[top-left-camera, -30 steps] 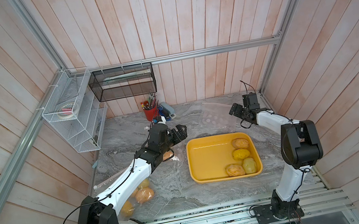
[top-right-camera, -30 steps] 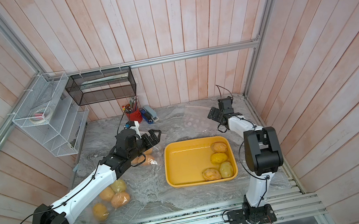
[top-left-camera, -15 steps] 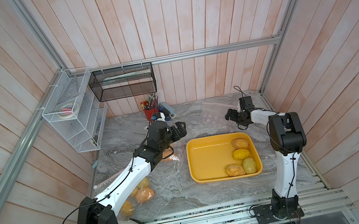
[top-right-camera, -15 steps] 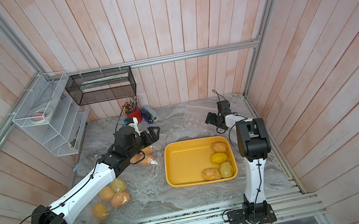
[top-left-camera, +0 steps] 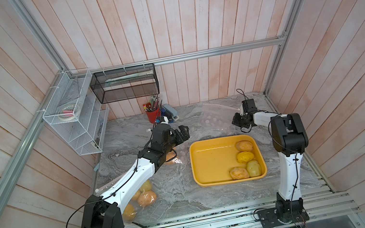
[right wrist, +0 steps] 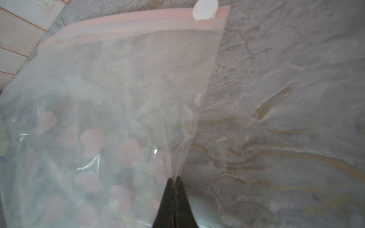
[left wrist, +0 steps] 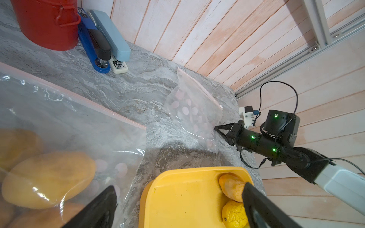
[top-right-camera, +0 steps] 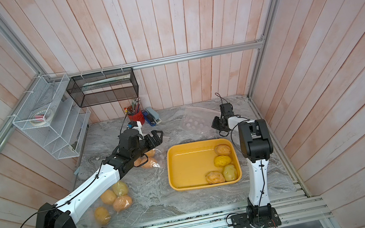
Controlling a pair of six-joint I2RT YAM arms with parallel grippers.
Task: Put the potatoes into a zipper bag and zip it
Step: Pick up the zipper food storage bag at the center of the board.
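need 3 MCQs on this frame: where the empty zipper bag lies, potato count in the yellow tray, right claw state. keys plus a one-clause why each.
1. Where does the empty zipper bag lie?
A) behind the yellow tray
B) inside the tray
C) hanging on the wall

2. How many potatoes are in the tray?
A) two
B) four
C) six

3. What state is the right claw in?
A) wide open
B) shut on a potato
C) shut on the bag's edge

Key:
1 A: in both top views it lies flat beyond the tray's far rim.
2 B: four are clustered at one end of the tray.
3 C: the right wrist view shows the tips pinched together on the plastic.
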